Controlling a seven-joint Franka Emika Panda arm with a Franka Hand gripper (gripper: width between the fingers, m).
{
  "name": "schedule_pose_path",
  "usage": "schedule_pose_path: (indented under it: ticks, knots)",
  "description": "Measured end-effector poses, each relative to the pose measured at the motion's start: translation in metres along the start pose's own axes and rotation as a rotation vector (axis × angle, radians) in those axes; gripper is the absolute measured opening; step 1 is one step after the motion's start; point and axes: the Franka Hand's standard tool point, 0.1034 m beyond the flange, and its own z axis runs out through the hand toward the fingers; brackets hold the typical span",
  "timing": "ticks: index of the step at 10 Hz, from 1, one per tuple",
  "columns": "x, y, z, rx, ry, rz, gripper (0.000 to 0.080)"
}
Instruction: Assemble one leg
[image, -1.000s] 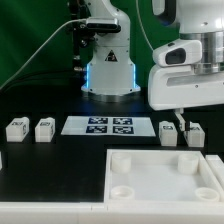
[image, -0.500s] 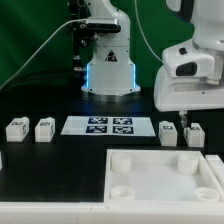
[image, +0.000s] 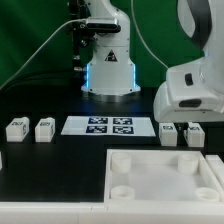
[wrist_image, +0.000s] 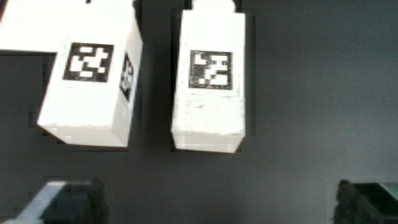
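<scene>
Plainly the gripper (wrist_image: 217, 205), spread wide, hovered near a white leg; it needed centring over the leg (wrist_image: 214, 85), clear of its neighbour (wrist_image: 93, 85).

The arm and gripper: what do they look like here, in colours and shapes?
The arm has a glossy white, rounded shell with a dark grey round cap on its side. Its base is white and black, with a blue glow low down. The gripper shows two dark, blocky fingertips. No lettering is legible.

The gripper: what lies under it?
Two white legs, one leg beside another leg, apart, on the black table, below the open gripper. Their undersides cannot be seen.
</scene>
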Motion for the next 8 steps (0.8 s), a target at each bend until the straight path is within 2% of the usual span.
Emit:
schedule_pose_path:
  ticks: [1, 4, 8]
  knots:
    - [0.006, -0.002, 0.002, 0.001, -0.023, 0.010, 0.0648]
    - [0.003, -0.015, 0.027, -0.019, -0.021, 0.013, 0.0648]
    - [0.000, -0.015, 0.053, -0.032, -0.030, 0.003, 0.0648]
